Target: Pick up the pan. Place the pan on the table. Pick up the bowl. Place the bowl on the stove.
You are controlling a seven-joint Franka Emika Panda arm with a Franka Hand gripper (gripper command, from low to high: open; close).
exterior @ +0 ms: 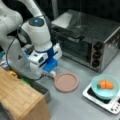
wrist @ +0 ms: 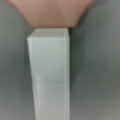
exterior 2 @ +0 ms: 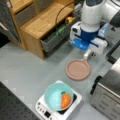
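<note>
The dusty-pink pan [exterior: 66, 82] [exterior 2: 78, 69] lies flat on the grey table [exterior: 72, 106] [exterior 2: 25, 67], its short white handle [exterior: 52, 73] [exterior 2: 87, 54] pointing toward the arm. My gripper [exterior: 51, 71] [exterior 2: 88, 53] hangs right over that handle, fingertips hidden by the blue and white hand. The wrist view is filled by the handle [wrist: 48, 75], with the pan's edge [wrist: 52, 12] at the top. The light teal bowl [exterior: 110, 93] [exterior 2: 53, 97], holding an orange food piece, sits on the white stove [exterior: 110, 106] [exterior 2: 46, 111], apart from the gripper.
A large steel toaster oven [exterior: 85, 37] [exterior 2: 107, 92] stands behind the pan. A wooden shelf unit [exterior: 17, 97] [exterior 2: 42, 20] with a grey drawer [exterior 2: 50, 40] holding small items borders the arm's other side. Bare countertop lies between pan and stove.
</note>
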